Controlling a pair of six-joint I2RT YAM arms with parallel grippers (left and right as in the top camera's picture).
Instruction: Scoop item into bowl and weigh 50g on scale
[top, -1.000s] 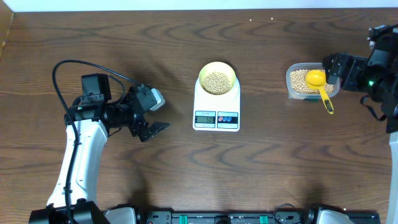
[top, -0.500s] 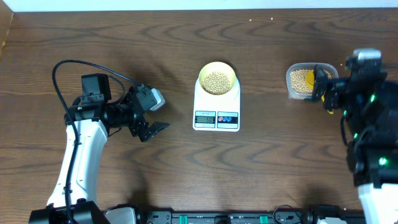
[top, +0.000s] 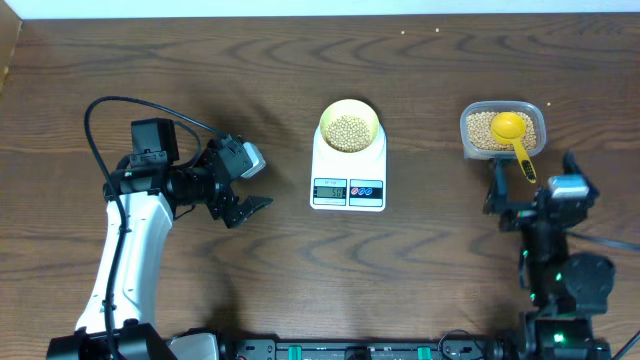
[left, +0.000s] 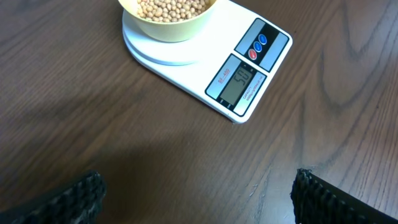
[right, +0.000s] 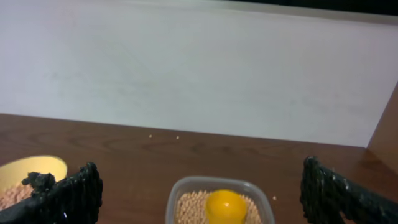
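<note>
The pale yellow-green bowl holds tan beans and stands on the white scale at mid table. In the left wrist view the bowl, beans and scale show; the display seems to read 50.0. My left gripper is open and empty, left of the scale, also in its wrist view. My right gripper is open and empty, just in front of the tub, also in its wrist view. The bowl's rim shows there at far left.
A clear plastic tub of beans at the right holds a yellow scoop, its handle over the front rim. The right wrist view shows the tub, the scoop and a white wall beyond the table's far edge.
My right arm has drawn back from over the tub toward the table's front, leaving the yellow scoop lying in the tub. The left arm, bowl and scale have not moved.
</note>
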